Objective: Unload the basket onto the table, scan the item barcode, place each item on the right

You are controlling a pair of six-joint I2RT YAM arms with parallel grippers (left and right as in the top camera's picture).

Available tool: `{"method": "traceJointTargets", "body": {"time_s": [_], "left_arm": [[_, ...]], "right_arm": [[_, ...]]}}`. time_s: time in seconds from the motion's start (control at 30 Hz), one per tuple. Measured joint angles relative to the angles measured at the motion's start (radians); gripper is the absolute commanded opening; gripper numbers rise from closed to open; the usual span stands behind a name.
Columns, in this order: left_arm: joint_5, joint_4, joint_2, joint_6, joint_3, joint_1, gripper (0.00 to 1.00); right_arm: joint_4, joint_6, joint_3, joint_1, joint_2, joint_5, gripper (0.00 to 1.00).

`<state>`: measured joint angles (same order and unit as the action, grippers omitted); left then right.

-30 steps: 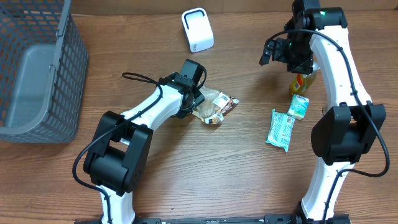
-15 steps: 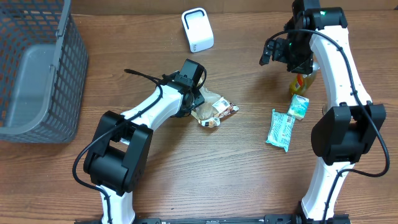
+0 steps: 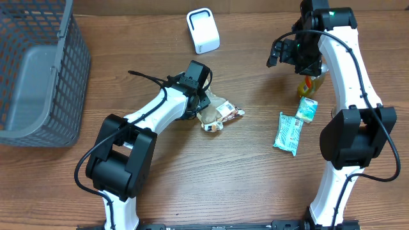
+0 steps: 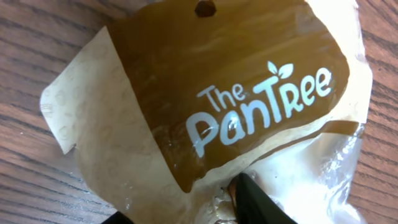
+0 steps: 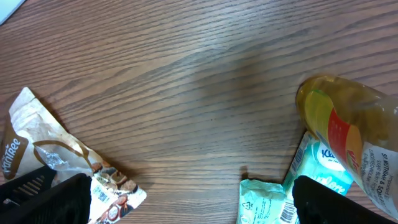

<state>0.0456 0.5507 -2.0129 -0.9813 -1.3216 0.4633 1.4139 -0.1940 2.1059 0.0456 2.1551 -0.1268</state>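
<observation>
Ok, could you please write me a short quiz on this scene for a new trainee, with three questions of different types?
1. True or false: the white scanner lies on the table, outside the grey basket.
2. Multiple choice: the brown snack bag in front of the left gripper carries which words? A) The PanTree B) Golden Farm C) Sweet Oak
3. Fill in: the right gripper has its fingers wide ____, with nothing between them.

Key: 1 true; 2 A; 3 open.
</observation>
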Motion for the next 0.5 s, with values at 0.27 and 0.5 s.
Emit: {"method": "traceJointTargets", "body": {"time_s": [0.27, 0.5], "left_arm": [[0.005, 0.003, 0.003, 0.093, 0.000, 0.000, 0.04], [-0.025, 0.011, 0.014, 0.180, 0.002, -0.011, 0.04]], "right_arm": [[0.000, 0.000, 0.000, 0.000, 0.000, 0.000, 1.00], [0.000, 0.000, 0.000, 0.000, 0.000, -0.001, 1.00]]}}
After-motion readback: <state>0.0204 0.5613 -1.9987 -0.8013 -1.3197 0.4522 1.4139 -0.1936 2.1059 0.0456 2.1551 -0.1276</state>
